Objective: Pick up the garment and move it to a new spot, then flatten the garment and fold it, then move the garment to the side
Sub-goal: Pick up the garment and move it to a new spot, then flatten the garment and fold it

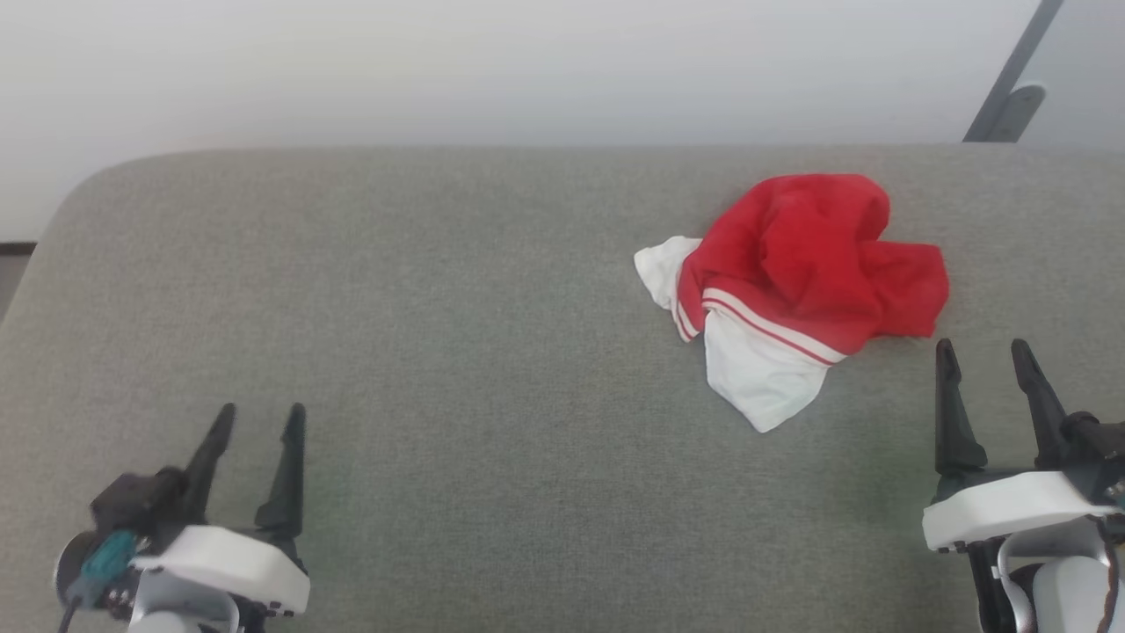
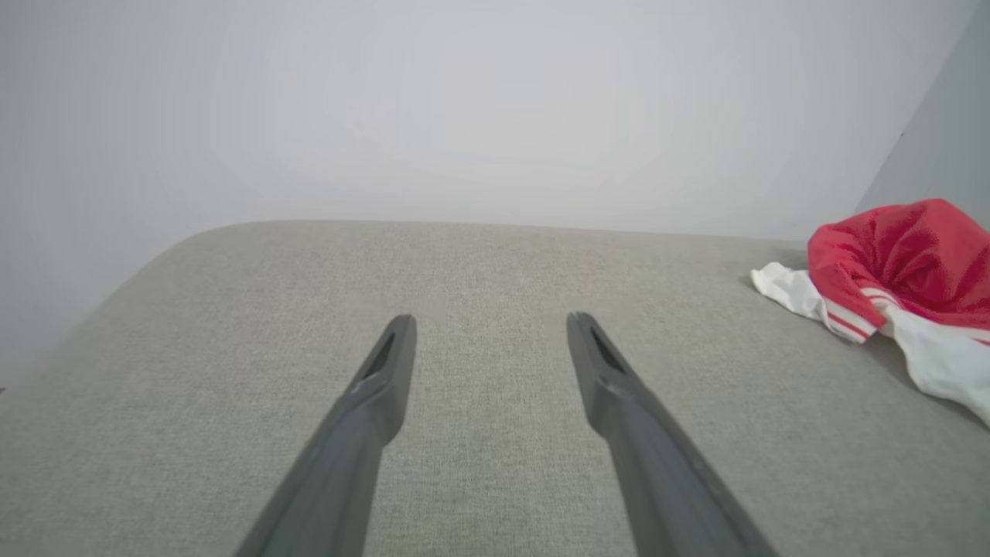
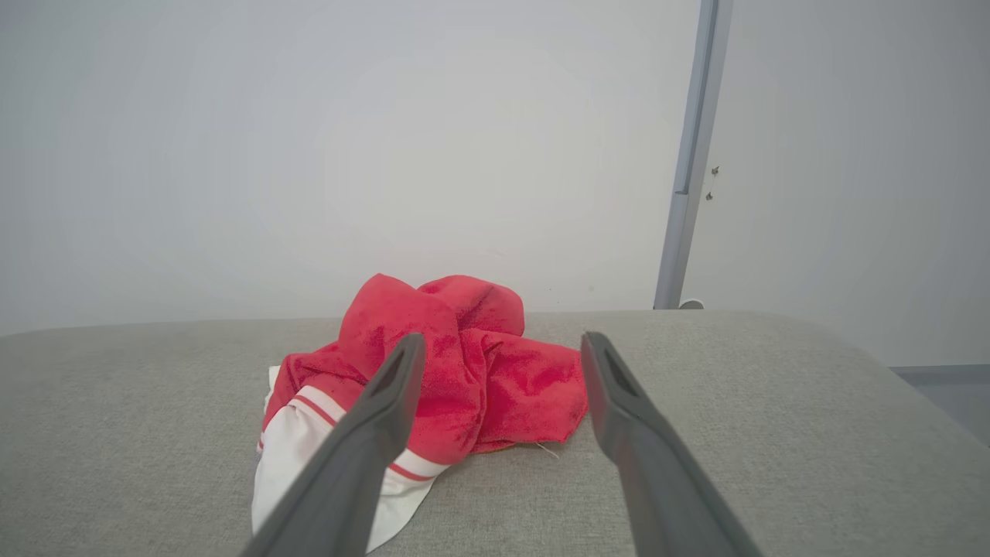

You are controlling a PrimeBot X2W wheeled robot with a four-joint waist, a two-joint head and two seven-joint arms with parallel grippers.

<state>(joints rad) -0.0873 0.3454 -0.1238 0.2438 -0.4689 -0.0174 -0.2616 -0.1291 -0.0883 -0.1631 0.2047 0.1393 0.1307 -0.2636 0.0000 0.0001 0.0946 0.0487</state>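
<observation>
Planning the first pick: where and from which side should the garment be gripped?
Probably the garment at its raised red bunch, from the robot's right, nearest the open right gripper; those folds stand up, while the white panels lie flat.

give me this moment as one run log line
stage: before pickup | garment: crumpled heap on grey fabric surface, robot's right side | left tool: open, empty | right tool: open, empty, nearest garment

Open grey surface [image 1: 439, 308] left of garment [image 1: 791, 264]
</observation>
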